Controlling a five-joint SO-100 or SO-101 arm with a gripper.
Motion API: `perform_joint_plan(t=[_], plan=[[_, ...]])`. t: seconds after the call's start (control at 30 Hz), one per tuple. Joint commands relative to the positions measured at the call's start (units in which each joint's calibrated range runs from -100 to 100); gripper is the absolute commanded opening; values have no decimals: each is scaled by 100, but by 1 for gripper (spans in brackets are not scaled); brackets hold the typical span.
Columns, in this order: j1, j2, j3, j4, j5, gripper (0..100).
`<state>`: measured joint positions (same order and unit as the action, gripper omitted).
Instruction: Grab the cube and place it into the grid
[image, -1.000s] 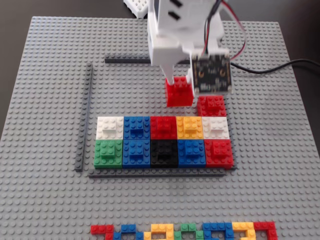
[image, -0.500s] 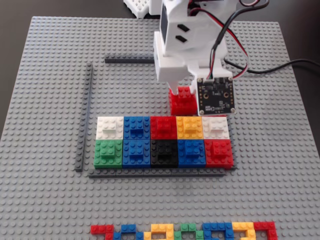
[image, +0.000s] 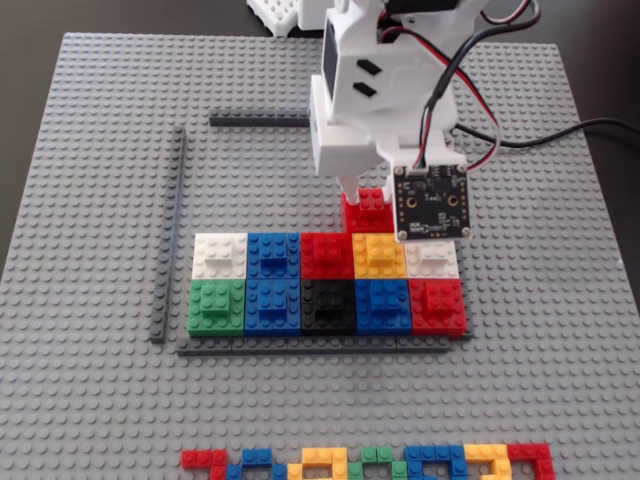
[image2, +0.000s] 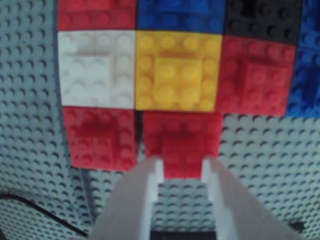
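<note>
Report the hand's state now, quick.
Hand: closed on the red cube, fingers clamping its raised top brick, just behind the yellow cube.

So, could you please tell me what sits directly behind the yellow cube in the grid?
In the wrist view, a red cube sits against the yellow cube, its raised top brick between the fingers. Another red cube stands beside it. The gripper hides the baseplate beyond.
</note>
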<state>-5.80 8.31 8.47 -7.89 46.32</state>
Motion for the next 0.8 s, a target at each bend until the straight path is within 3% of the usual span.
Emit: perform_joint_plan(t=[0.0, 0.77], plan=[[-58, -109, -489, -37, -29, 2], [-131, -152, -299, -17, -122, 5]])
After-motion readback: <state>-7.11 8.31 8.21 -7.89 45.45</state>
